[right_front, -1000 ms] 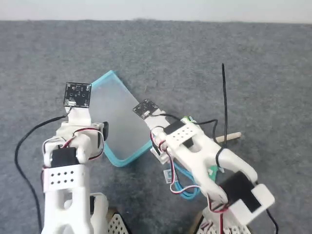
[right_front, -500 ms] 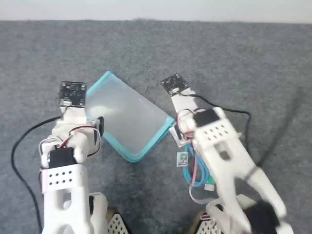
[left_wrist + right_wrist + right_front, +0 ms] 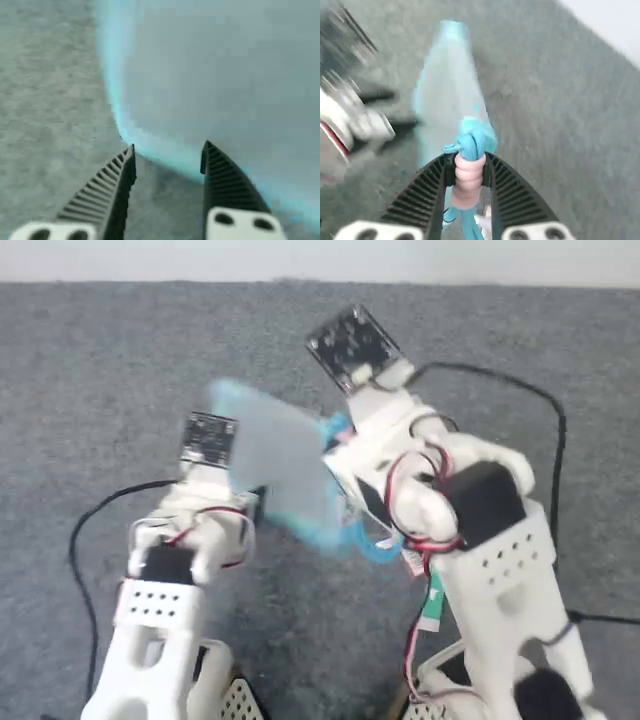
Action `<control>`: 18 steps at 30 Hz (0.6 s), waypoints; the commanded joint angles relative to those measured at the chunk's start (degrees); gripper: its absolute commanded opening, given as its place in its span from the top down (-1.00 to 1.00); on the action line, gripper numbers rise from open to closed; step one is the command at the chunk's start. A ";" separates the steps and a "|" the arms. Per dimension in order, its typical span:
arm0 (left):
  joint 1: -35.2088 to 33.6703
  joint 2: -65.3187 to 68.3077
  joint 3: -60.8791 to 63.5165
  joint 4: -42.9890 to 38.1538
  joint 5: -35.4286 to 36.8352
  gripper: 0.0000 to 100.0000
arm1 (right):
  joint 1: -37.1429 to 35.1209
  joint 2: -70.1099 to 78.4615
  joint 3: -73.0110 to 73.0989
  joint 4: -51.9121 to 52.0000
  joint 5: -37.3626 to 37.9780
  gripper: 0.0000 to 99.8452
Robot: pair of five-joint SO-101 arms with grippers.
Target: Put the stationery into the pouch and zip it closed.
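Over grey table (image 3: 90,350): pouch (image 3: 280,460), contents unclear; R gripper (image 3: 467,158) clamps its zip pull (image 3: 466,182), L gripper (image 3: 168,146) apart.

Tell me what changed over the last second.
The right hand, shut on the pink-and-teal zip pull, rose well up off the grey table, dragging the pouch along and seemingly tipping it up. The left hand, open, shifted toward the pouch's edge. The table itself stayed as it was.

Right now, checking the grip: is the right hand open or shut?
Shut: the right hand clamps the pink pull tied to the pouch.
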 commanded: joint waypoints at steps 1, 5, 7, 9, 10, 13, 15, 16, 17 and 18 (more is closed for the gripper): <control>10.11 0.35 -0.31 -5.01 4.22 0.60 | -2.95 6.55 -17.41 5.93 1.85 0.99; 13.63 2.29 0.22 -9.23 5.36 0.60 | -6.73 11.47 -25.58 13.49 2.02 0.99; 13.01 3.96 0.13 -10.20 5.71 0.60 | -7.34 10.15 -22.59 12.88 2.11 0.99; 10.99 4.75 -0.13 -10.64 5.54 0.60 | -7.43 8.31 -18.11 12.62 2.29 0.99; 9.67 4.66 -0.31 -10.64 5.45 0.60 | -7.43 7.25 -15.38 12.53 2.29 0.99; 5.10 2.20 -0.48 -9.58 5.36 0.60 | -7.25 3.03 -2.81 8.92 2.81 0.99; 3.08 -0.70 -0.48 -8.00 5.36 0.60 | -7.52 -1.36 8.79 2.59 3.69 0.99; 2.20 -2.20 -0.48 -7.03 5.36 0.60 | -7.52 -3.82 15.12 -1.45 3.87 0.99; 1.49 -3.96 -0.40 -5.80 5.36 0.60 | -7.34 -6.46 21.36 -5.23 3.96 0.99; 0.62 -5.54 -0.40 -4.22 5.36 0.60 | -7.16 -8.75 27.16 -9.01 3.96 0.99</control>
